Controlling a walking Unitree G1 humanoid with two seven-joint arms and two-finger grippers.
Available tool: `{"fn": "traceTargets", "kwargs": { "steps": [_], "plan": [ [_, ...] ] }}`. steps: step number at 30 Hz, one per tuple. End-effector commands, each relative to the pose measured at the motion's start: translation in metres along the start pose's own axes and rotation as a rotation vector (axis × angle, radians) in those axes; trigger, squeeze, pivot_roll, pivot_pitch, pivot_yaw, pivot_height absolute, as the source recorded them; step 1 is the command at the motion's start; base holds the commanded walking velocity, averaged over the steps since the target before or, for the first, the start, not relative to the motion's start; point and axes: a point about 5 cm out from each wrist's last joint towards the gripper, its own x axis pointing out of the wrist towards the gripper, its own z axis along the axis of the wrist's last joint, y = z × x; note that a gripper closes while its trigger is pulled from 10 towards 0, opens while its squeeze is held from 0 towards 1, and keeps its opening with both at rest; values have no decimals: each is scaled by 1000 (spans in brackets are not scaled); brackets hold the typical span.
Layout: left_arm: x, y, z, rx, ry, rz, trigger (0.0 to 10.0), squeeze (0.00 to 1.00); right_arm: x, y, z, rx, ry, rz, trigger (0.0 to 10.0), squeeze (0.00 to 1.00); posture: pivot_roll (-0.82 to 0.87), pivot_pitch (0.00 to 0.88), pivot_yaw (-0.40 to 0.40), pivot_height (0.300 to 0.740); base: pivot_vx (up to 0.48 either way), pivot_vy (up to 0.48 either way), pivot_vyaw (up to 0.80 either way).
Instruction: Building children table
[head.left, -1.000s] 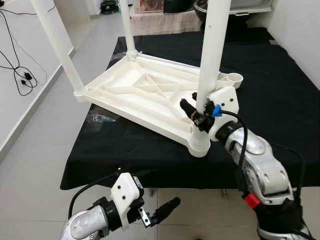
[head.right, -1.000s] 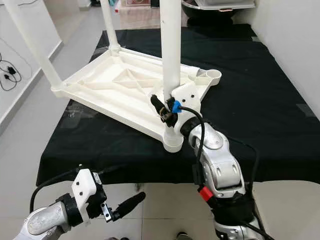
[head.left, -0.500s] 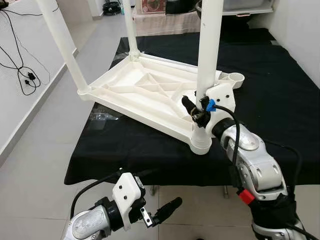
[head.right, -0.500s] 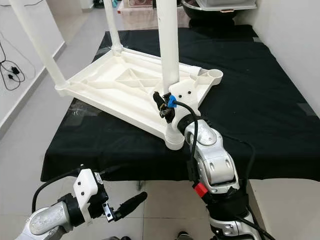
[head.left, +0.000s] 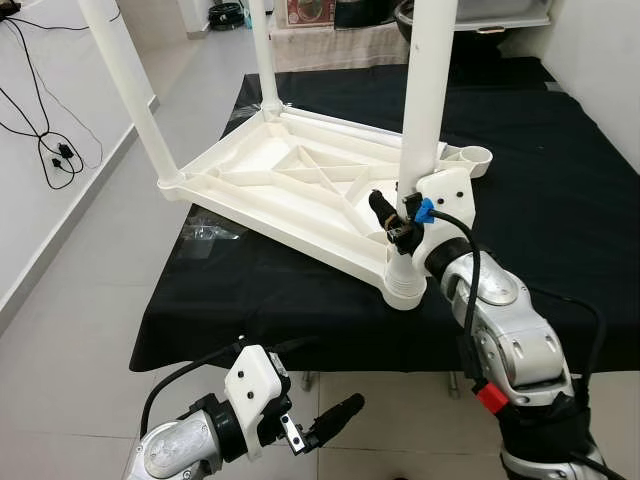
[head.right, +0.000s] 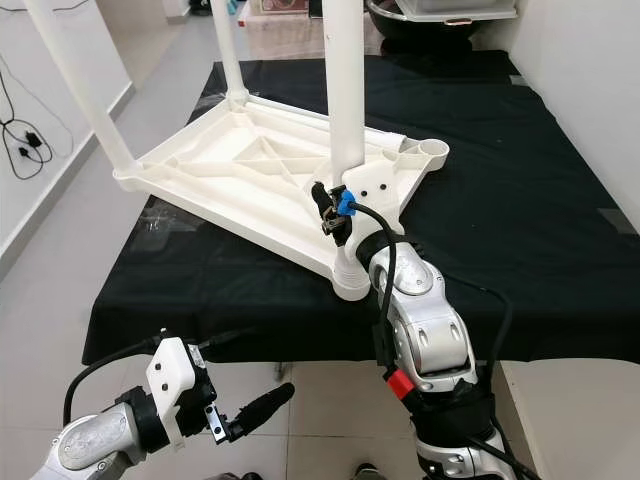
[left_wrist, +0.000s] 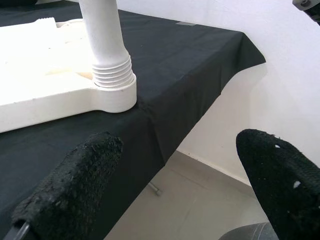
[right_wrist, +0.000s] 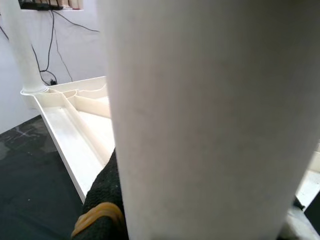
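Kids' table top (head.left: 290, 185) lies upside down on the black cloth (head.left: 560, 190), three legs up. Right gripper (head.left: 393, 222) is clenched round the near leg (head.left: 425, 90), just above its socket (head.left: 404, 285). Left gripper (head.left: 325, 425) hangs below the cloth edge w/ fingers released, holding nothing. Plastic looks light, stiff and prob slick, so I'd grab legs low by the threads.

1. You have a white table top (head.left: 290, 185) of smooth, faintly glossy moulded plastic.
2. Its legs (head.left: 425, 90) look matt white plastic.
3. The black cloth (head.left: 540, 170) is matt fabric.
4. The left gripper (left_wrist: 175, 185) finger pads (left_wrist: 75, 180) are rough, grainy black.
5. The right arm (head.left: 510, 330) is brushed silver metal.
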Motion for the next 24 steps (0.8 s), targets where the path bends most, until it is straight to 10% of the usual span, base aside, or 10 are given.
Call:
{"fn": "traceTargets", "kwargs": {
  "steps": [1, 24],
  "plan": [
    [-2, 1, -5, 1, 20, 4, 10000, 0, -6, -13, -53, 37, 259, -92, 10000, 0, -37, 190, 72, 740, 0, 0, 0],
    [-2, 1, -3, 6, 18, 12, 10000, 0, 2, -49, -39, 10, 173, -225, 10000, 0, -32, 199, 72, 740, 0, 0, 0]
  ]
}}
